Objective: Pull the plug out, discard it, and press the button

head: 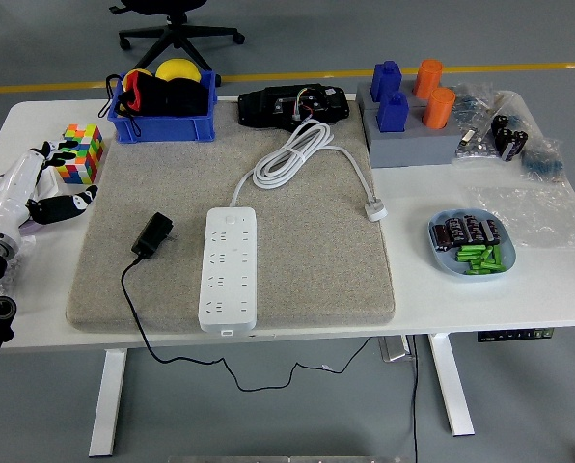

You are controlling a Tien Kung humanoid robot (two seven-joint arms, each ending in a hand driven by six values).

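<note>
One white counter (558,289) fills the view, and most of its middle is covered by a grey felt mat (316,260). On the mat lies a white power strip (229,270), long side running toward the camera, with its white cable (292,154) coiled behind it. All its sockets look empty. The black plug (153,234) lies loose on the mat just left of the strip, apart from it, its thin black cord (133,309) trailing off the near edge.

At the left edge the left robot hand (51,193) hovers over the counter beside a coloured puzzle cube (80,154), fingers loosely spread and holding nothing. The right arm is out of view.

Judging by this, the plug is already out and discarded, so pressing the strip's button is probably what remains. The button seems to sit at the strip's far end, though it is too small to be sure. A good press would come straight down with one fingertip.

The path across the mat is open apart from the plug itself. A blue bin (162,121), a black device (292,104), blue and orange blocks (408,96) and a blue dish (471,243) sit well clear.
</note>
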